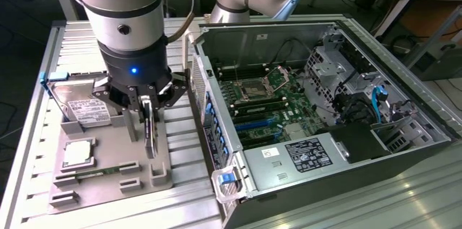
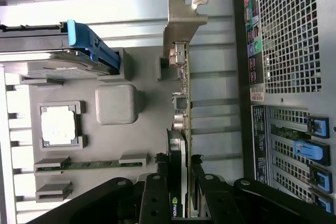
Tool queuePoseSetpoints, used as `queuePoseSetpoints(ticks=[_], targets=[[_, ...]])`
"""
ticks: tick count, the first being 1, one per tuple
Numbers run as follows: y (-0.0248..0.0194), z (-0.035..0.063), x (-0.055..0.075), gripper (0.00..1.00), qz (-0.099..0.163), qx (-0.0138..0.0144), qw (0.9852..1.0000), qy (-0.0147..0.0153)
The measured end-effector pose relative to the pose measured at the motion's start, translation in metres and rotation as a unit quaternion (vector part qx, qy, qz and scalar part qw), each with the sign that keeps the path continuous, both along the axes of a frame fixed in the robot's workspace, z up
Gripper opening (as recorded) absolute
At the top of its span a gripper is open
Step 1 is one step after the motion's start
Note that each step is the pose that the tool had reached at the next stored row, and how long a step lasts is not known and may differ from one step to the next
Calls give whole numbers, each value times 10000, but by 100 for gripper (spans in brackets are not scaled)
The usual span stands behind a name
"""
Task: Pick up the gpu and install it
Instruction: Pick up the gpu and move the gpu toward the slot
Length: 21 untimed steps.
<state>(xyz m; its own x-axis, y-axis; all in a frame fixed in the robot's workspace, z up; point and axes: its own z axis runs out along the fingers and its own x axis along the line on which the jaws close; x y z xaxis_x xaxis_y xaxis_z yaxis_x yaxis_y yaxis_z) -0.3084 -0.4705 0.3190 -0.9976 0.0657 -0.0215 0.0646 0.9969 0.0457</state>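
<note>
My pincer (image 1: 148, 111) is narrowed onto the top edge of the gpu (image 1: 150, 138). The card hangs on edge, lifted clear of the grey holder tray (image 1: 108, 175) directly beneath, upright so the jaws can straddle it. The open computer case (image 1: 325, 104) sits close alongside.

High exterior, close wrist; shared tray (image 1: 116, 150)

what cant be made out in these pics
- gpu end away from its bracket: wrist view, covered by the fingers.
- hard drive label text: exterior view, too small.
</note>
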Motion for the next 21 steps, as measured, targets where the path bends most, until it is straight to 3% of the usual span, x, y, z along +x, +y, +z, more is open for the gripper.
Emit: queuePoseSetpoints(ticks=[21], targets=[[0,372,0,27,0,0,10000,4]])
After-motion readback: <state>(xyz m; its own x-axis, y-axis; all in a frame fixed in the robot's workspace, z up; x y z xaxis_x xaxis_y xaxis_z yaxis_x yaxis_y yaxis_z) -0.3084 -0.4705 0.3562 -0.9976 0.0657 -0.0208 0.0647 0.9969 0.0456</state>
